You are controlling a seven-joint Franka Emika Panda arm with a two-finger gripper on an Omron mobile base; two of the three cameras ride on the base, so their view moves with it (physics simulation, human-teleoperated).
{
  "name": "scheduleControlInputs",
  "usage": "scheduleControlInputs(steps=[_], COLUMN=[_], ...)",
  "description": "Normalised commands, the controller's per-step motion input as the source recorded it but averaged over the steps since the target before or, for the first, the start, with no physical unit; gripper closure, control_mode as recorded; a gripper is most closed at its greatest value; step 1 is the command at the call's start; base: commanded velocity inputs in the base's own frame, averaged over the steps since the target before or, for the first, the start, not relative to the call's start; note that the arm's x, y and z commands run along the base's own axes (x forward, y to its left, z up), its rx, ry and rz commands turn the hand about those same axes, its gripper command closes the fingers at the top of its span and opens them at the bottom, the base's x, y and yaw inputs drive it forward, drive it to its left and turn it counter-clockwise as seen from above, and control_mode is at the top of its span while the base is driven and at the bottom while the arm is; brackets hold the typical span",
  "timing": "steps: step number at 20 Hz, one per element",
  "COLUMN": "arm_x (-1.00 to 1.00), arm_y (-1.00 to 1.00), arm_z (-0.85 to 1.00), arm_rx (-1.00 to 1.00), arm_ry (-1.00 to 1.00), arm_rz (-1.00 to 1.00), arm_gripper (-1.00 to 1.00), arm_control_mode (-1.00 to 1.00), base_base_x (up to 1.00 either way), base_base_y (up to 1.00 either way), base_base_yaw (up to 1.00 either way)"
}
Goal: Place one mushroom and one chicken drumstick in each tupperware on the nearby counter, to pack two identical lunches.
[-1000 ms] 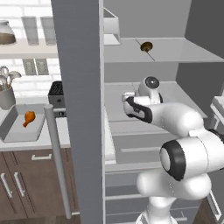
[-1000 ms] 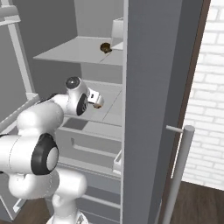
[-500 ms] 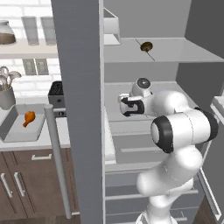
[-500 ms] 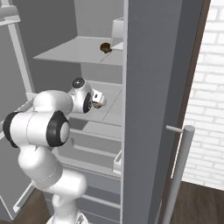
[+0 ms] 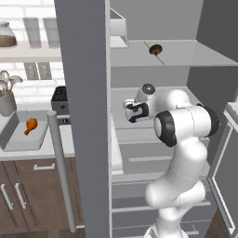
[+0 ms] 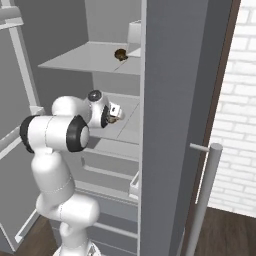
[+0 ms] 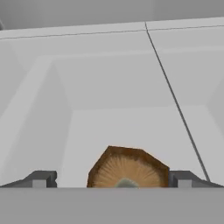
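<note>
Hand view had a mushroom (image 7: pixel 127 168) sitting right between your gripper (image 7: pixel 111 178) tips, gills facing you, the fingers (image 7: pixel 41 178) spread wide either side and not yet touching it. Over the last second you folded the arm in toward the middle fridge shelf (image 5: pixel 122 122), so the hand ended up lined up on that mushroom (closing looked like the sensible next step). On the counter (image 5: pixel 65 148) to the left, one tupperware (image 5: pixel 10 142) already held a chicken drumstick (image 5: pixel 30 125) and no mushroom that I could see. A second mushroom (image 5: pixel 155 48) sat on the upper shelf (image 5: pixel 195 56).
</note>
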Motion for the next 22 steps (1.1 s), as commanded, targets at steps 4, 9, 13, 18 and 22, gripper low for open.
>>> scheduleControlInputs(steps=[4, 9, 13, 18, 22], arm_x=[0.34, 0.05, 0.11, 0.0, 0.0], arm_y=[-0.01, -0.06, 0.0, -0.07, 0.0], arm_z=[-0.16, -0.18, -0.39, -0.68, -0.08], arm_rx=[0.0, 0.0, -0.02, -0.09, 0.0], arm_ry=[0.02, 0.01, 0.0, 0.0, -0.08], arm_rz=[0.0, 0.0, 0.0, 0.0, 0.0], arm_gripper=[-1.0, -1.0, -1.0, 1.0, 1.0], arm_control_mode=[-1.0, -1.0, -1.0, -1.0, -1.0], base_base_x=[0.0, 0.0, 0.0, 0.0, 0.0], base_base_y=[0.0, 0.0, 0.0, 0.0, 0.0], base_base_yaw=[0.0, 0.0, 0.0, 0.0, 0.0])
